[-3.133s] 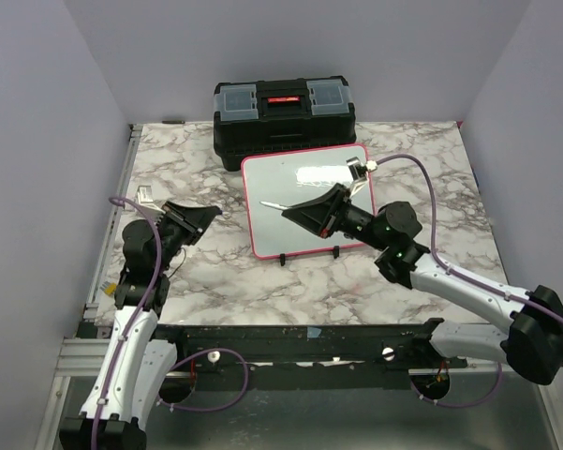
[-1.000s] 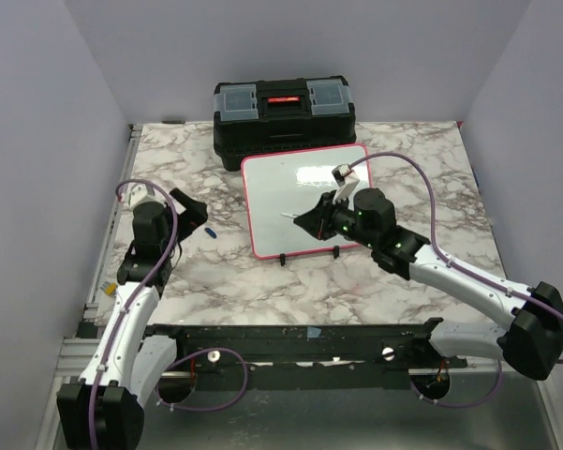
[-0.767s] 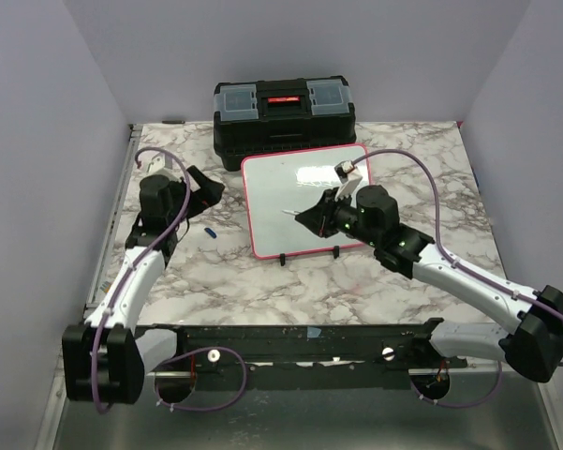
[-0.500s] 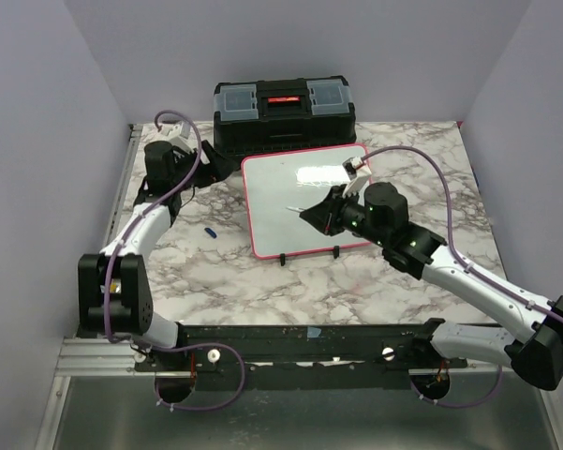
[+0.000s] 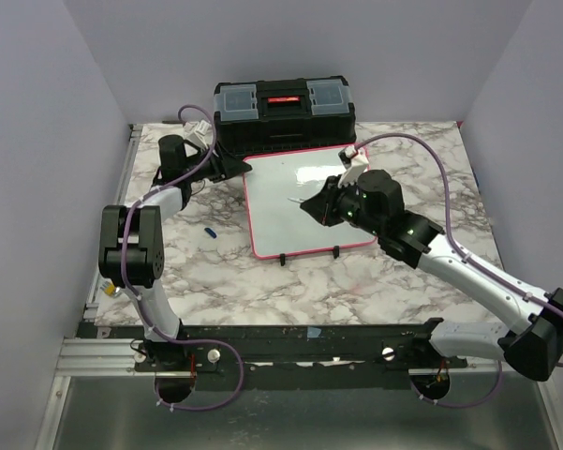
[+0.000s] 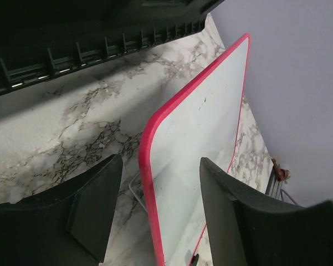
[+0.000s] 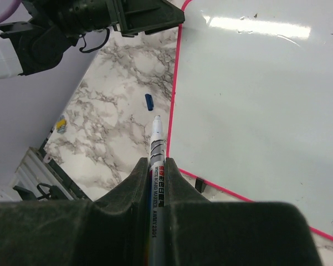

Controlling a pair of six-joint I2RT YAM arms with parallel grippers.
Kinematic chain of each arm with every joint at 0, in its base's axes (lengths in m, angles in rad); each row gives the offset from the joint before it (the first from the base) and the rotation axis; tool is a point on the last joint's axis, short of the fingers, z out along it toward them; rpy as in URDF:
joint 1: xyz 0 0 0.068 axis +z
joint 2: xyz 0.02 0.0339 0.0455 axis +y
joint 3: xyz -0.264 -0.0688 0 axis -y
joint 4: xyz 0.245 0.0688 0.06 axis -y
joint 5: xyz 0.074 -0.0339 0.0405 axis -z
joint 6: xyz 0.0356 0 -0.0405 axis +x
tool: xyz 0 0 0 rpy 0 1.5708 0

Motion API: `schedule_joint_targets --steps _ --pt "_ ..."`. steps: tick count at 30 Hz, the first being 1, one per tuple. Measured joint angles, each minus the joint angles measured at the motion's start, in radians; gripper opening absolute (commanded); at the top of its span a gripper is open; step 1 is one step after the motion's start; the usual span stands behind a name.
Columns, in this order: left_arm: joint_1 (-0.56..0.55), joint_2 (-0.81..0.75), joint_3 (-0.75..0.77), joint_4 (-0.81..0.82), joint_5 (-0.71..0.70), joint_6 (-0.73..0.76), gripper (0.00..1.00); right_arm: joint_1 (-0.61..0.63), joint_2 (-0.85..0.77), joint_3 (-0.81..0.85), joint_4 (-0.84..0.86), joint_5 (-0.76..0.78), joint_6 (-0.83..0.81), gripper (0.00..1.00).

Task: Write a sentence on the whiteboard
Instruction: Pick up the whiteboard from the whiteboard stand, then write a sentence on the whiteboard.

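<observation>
whiteboard (image 5: pixel 286 230): left claw (image 6: pixel 160 165), spread, has swung over to its rear-left corner; right claw (image 7: pixel 157 164) pinching marker (image 7: pixel 157 141).

your left gripper (image 5: pixel 242 169) straddles the whiteboard (image 5: pixel 304 220) at its far-left corner, with the toolbox (image 5: pixel 283 117) just behind, so the gap there is tight. right gripper (image 5: pixel 316 205) with its marker (image 7: pixel 157 147) hangs over the board's middle. tabletop (image 5: pixel 422 178) right of the board is free. the left side has only a small blue cap (image 5: pixel 209 231) and a small yellow-and-blue thing near the edge. side walls (image 5: pixel 47 141) box in both flanks.
</observation>
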Motion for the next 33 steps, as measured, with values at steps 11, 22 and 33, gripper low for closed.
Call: schedule_joint_targets --steps 11,22,33 --pt "0.000 0.073 0.000 0.132 0.100 -0.066 0.42 0.000 0.171 0.093 0.000 0.053 -0.019 0.01" --pt "-0.011 0.094 -0.017 0.325 0.151 -0.167 0.22 0.035 0.387 0.326 -0.071 0.240 -0.014 0.01" --pt "-0.019 0.109 -0.043 0.448 0.187 -0.273 0.00 0.059 0.509 0.402 -0.124 0.302 -0.013 0.01"
